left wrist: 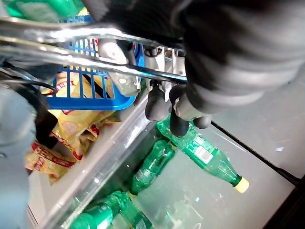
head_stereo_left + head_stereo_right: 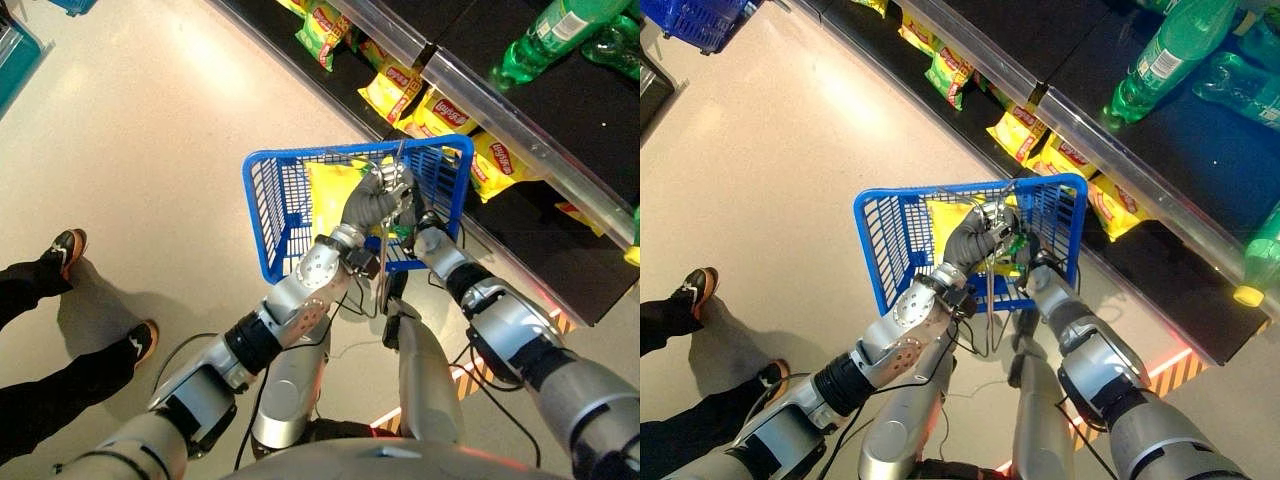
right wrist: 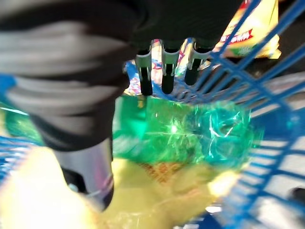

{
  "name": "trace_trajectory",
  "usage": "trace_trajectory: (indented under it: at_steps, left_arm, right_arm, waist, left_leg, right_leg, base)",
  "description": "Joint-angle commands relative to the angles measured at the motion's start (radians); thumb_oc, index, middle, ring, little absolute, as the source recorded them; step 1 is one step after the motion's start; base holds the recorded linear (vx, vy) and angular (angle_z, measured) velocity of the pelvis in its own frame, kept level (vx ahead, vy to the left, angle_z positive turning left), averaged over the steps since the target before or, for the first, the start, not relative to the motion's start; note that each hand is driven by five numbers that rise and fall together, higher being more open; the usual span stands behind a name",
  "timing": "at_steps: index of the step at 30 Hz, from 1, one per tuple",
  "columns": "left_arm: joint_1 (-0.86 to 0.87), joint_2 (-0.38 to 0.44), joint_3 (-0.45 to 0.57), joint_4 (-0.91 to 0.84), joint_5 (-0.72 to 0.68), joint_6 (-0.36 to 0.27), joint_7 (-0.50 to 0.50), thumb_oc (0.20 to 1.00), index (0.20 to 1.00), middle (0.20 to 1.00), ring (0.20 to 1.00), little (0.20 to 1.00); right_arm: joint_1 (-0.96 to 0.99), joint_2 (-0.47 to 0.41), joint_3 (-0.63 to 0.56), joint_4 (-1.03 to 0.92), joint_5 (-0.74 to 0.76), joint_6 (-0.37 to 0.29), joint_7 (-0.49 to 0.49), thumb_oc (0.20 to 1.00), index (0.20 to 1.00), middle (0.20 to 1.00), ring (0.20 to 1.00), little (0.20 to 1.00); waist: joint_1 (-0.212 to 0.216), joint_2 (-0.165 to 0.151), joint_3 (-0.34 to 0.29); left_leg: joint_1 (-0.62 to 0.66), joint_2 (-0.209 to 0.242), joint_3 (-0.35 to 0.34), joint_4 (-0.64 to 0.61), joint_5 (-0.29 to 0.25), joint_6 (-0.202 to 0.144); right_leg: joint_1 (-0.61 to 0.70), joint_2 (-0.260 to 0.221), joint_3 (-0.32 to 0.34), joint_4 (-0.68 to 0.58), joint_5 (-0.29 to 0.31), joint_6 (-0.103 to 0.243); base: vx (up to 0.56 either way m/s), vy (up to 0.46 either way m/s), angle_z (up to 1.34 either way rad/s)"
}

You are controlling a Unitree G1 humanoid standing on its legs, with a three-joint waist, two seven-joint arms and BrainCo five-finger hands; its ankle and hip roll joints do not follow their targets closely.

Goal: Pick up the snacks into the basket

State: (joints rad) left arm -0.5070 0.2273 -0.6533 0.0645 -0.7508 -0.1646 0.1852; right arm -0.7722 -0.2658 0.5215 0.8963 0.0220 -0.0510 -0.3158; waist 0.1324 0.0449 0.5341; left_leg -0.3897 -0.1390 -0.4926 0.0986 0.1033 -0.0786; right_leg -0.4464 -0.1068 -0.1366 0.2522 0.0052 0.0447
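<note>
A blue wire basket (image 2: 262, 205) hangs in front of me. My left hand (image 2: 375, 195) is shut on its metal handle (image 1: 71, 38), the fingers (image 1: 159, 102) curled over the bars. A yellow snack bag (image 2: 330, 195) lies inside. My right hand (image 2: 420, 218) reaches into the basket from the shelf side. Its fingers (image 3: 167, 71) are straight above a green bottle (image 3: 190, 129) that rests on the yellow bag, with the thumb apart to one side.
Just past the basket runs a low shelf with a metal front rail (image 2: 500, 120), yellow snack bags (image 2: 450, 115) and green bottles (image 2: 550, 35). A person's shoes (image 2: 65, 250) stand on the floor at my left. Another blue basket (image 2: 695, 20) sits far left.
</note>
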Motion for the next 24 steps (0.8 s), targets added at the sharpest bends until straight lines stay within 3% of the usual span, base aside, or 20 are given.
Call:
trace_trajectory:
  at_steps: [1,8,14,19,21,24]
  left_arm:
    - [-0.05,-0.049,0.129,-0.19,0.13,-0.099,-0.006,0.2,0.2,0.2,0.2,0.2]
    - [0.127,0.032,0.308,-0.107,0.248,-0.091,0.013,0.2,0.2,0.2,0.2,0.2]
    - [0.265,0.048,0.409,-0.046,0.256,-0.085,-0.024,0.2,0.2,0.2,0.2,0.2]
    - [0.388,0.049,0.495,0.109,0.27,-0.064,-0.065,0.2,0.2,0.2,0.2,0.2]
    - [0.422,0.042,0.527,0.191,0.28,-0.06,-0.076,0.2,0.2,0.2,0.2,0.2]
    - [0.486,0.009,0.589,0.348,0.278,-0.056,-0.091,0.2,0.2,0.2,0.2,0.2]
  right_arm:
    - [0.061,-0.005,-0.032,-0.18,0.003,-0.078,0.007,1.0,1.0,1.0,1.0,1.0]
    - [0.451,-0.158,-0.211,-0.674,0.062,-0.146,0.159,1.0,1.0,1.0,1.0,1.0]
    - [0.665,-0.193,-0.344,-0.866,0.23,-0.197,0.302,1.0,1.0,1.0,1.0,1.0]
    - [0.808,-0.186,-0.433,-0.804,0.38,-0.181,0.396,1.0,1.0,1.0,1.0,1.0]
    - [0.827,-0.171,-0.467,-0.735,0.333,-0.183,0.372,1.0,1.0,1.0,1.0,1.0]
    - [0.817,-0.137,-0.505,-0.378,0.205,-0.165,0.269,1.0,1.0,1.0,1.0,1.0]
  waist:
    - [-0.021,-0.033,-0.025]
    - [-0.064,-0.097,-0.099]
    - [-0.092,-0.118,-0.174]
    - [-0.115,-0.113,-0.264]
    - [-0.122,-0.104,-0.302]
    - [-0.125,-0.081,-0.369]
  left_leg:
    - [0.103,-0.06,0.07,-0.015,-0.078,0.068]
    - [0.147,-0.035,0.086,-0.031,-0.091,0.066]
    - [0.197,-0.009,0.096,-0.082,-0.079,0.057]
    - [0.27,0.019,0.111,-0.145,-0.061,0.047]
    - [0.289,0.029,0.125,-0.164,-0.056,0.045]
    - [0.332,0.044,0.152,-0.179,-0.063,0.047]
  right_leg:
    - [0.066,0.005,0.059,-0.064,-0.021,0.064]
    - [0.127,0.004,0.057,-0.104,-0.021,0.069]
    - [0.176,0.016,0.062,-0.149,-0.018,0.071]
    - [0.253,0.032,0.061,-0.206,-0.01,0.073]
    - [0.276,0.036,0.064,-0.231,-0.002,0.076]
    - [0.327,0.044,0.085,-0.276,0.014,0.08]
  base:
    - [0.04,0.001,-0.07]
    - [0.05,-0.022,-0.07]
    - [0.06,-0.012,-0.15]
    - [0.1,-0.034,-0.14]
    - [0.08,-0.02,-0.01]
    - [0.09,-0.01,-0.18]
